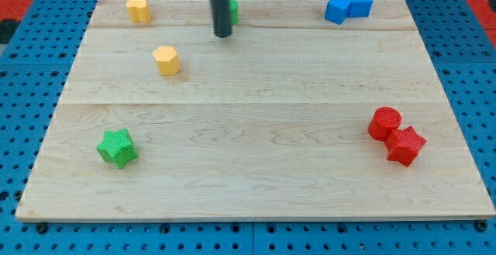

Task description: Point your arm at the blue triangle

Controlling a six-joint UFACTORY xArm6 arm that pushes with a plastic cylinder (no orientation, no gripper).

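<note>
Two blue blocks sit touching at the view's top right: one (360,4) looks like the blue triangle, the other blue block (337,10) is to its left, shape unclear. My tip (223,34) is moving low over the board near the top centre, far to the left of the blue blocks. A green block (232,10) is mostly hidden behind the rod, just above and right of the tip.
A yellow block (139,9) sits at the top left and a yellow hexagon-like block (167,60) below it. A green star (117,147) lies at the lower left. A red cylinder (384,122) and a red star-like block (406,145) touch at the right. The wooden board (256,170) lies on a blue pegboard.
</note>
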